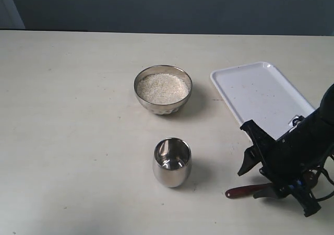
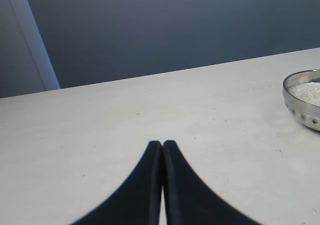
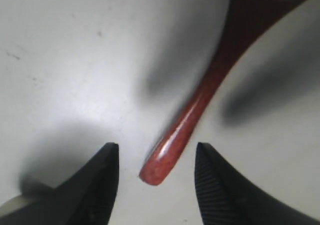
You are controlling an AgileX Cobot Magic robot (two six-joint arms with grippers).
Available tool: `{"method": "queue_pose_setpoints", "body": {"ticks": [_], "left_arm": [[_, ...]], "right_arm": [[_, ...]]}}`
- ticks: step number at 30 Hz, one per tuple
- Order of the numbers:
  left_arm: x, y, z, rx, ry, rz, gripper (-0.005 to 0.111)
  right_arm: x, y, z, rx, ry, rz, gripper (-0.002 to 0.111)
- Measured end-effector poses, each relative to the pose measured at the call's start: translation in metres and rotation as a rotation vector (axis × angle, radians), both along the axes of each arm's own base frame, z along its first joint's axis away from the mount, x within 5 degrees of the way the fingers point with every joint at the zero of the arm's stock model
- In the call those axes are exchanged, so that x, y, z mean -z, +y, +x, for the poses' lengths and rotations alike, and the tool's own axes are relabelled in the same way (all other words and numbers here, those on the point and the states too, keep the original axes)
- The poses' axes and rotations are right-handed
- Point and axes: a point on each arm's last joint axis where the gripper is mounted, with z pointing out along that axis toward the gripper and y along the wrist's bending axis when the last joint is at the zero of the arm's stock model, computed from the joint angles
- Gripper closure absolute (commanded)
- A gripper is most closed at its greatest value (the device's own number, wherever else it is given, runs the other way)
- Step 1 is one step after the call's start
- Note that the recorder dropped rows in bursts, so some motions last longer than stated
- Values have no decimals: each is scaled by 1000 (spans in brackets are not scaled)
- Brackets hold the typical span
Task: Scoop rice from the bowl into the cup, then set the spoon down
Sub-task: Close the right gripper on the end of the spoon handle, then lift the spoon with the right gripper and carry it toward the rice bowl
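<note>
The steel bowl (image 1: 162, 108) heaped with white rice (image 1: 162, 87) sits mid-table, and the empty steel cup (image 1: 172, 164) stands nearer the front. The reddish-brown wooden spoon (image 1: 242, 191) lies flat on the table at the front right. My right gripper (image 1: 255, 177) hovers over its handle. In the right wrist view that gripper (image 3: 156, 147) is open, and the handle end of the spoon (image 3: 200, 100) lies between the fingers without touching them. My left gripper (image 2: 162, 144) is shut on nothing, high over bare table, with the bowl (image 2: 302, 107) and rice (image 2: 307, 91) off to one side.
A white rectangular tray (image 1: 261, 94) lies at the right, just behind my right arm. A dark wall runs behind the table's far edge.
</note>
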Motion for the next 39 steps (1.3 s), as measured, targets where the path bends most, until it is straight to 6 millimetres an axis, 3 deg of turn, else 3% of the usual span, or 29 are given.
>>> {"method": "queue_pose_setpoints", "body": {"ticks": [12, 21, 23, 25, 26, 32, 39], "left_arm": [[0, 0, 0, 0, 0, 0, 106], [0, 0, 0, 0, 0, 0, 106], [0, 0, 0, 0, 0, 0, 106], [0, 0, 0, 0, 0, 0, 106], [0, 0, 0, 0, 0, 0, 106], [0, 0, 0, 0, 0, 0, 106], [0, 0, 0, 0, 0, 0, 106]], "right_arm": [[14, 1, 0, 22, 60, -18, 62], [19, 3, 0, 58, 126, -20, 73], [19, 3, -2, 51, 148, -18, 78], [19, 3, -3, 44, 167, -16, 95], [20, 3, -5, 40, 184, -16, 108], [19, -3, -18, -181, 261, -52, 109], [-1, -21, -19, -497, 95, -169, 109]]}}
